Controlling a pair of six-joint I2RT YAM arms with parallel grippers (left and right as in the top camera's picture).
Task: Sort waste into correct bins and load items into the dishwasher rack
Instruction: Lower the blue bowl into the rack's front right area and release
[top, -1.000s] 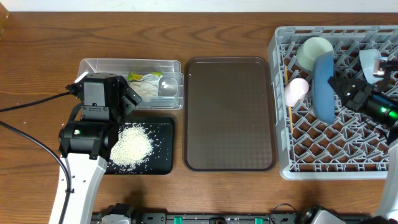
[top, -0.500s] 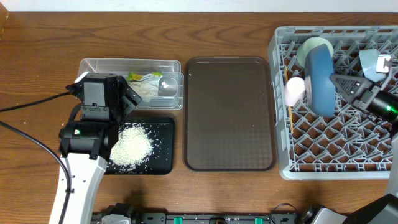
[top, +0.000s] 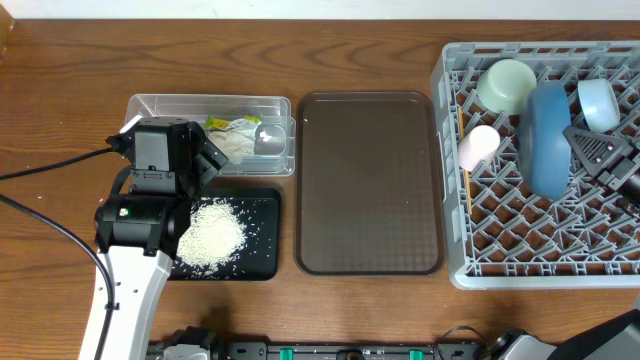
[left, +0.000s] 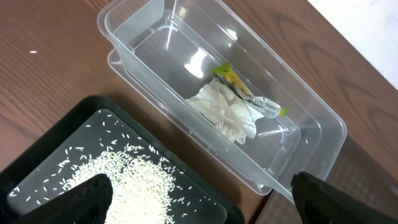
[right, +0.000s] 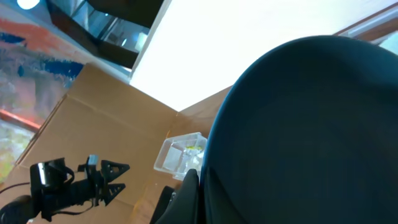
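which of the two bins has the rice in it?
The flat black tray: the rice is piled loose on it. The clear tub beside it holds only the tissue and the snack wrapper.

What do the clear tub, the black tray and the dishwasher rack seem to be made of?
The clear tub looks like glossy transparent plastic: highlights, table visible through it. The black tray is probably matte plastic, showing little glare. The dishwasher rack seems grey moulded plastic, judging by its lattice.
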